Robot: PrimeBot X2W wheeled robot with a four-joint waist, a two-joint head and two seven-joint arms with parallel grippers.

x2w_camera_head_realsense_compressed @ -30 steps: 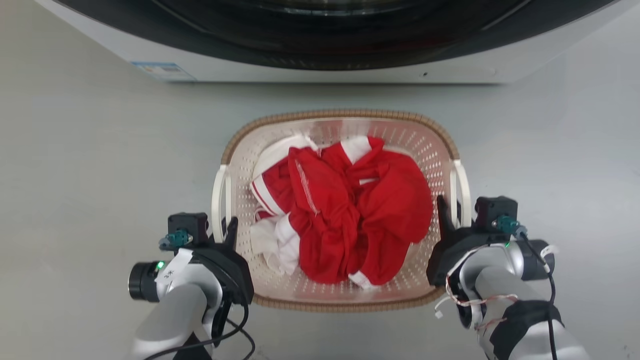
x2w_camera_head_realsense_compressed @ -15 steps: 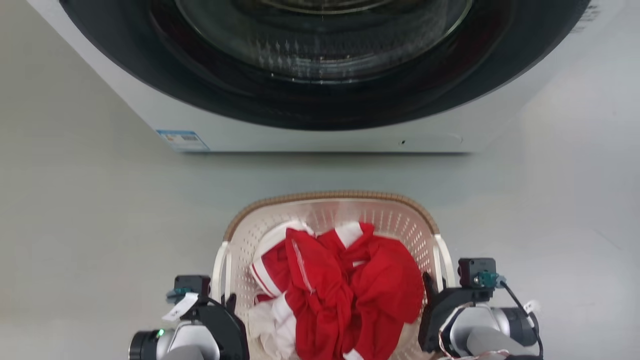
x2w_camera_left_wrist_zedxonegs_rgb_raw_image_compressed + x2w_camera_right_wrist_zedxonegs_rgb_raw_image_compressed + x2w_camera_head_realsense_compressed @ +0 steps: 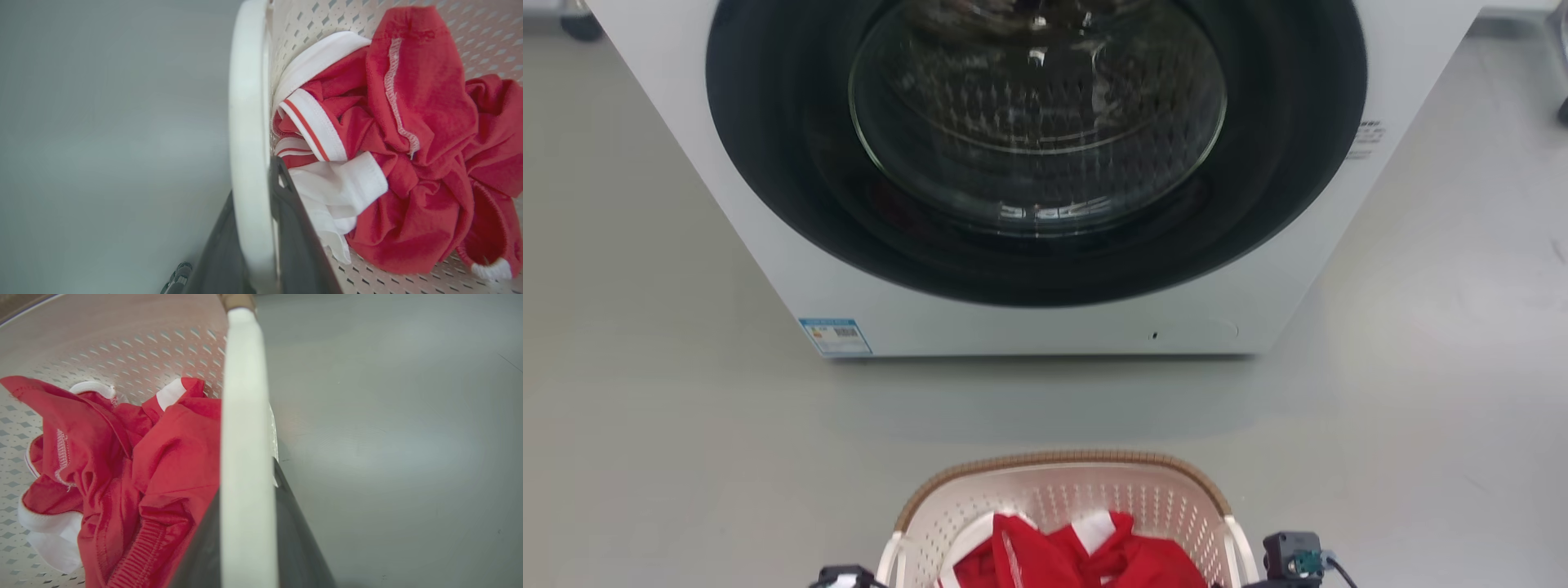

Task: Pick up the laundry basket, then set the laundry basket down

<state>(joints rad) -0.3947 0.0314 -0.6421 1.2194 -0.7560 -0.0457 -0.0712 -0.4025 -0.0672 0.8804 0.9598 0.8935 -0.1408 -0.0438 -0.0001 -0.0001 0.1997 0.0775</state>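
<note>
head view: the laundry basket [image 3: 1062,464] sits at the bottom edge of the frame, over the grey floor [image 3: 686,457] and well short of the washing machine [image 3: 1045,327]. we cannot tell whether it is clear of the floor. red and white clothes [image 3: 1094,559] lie inside. we judge it light, being thin perforated plastic with a small soft load. the walls would likely flex, while the rim and handles look stiffer. the two side handles are the proper hold, taken evenly to keep it level. smooth plastic may slip in the grip.

left wrist view: the left hand [image 3: 255,179] is closed on the white left handle [image 3: 247,102]. one of its dark fingers [image 3: 298,245] lies inside the basket beside the clothes and the other outside. the fingers run along the handle's length.

right wrist view: the right hand [image 3: 247,477] is clamped likewise on the right handle [image 3: 243,375], a finger on each side of it. red cloth lies just beside the inner finger. we find the two holds matched.
</note>
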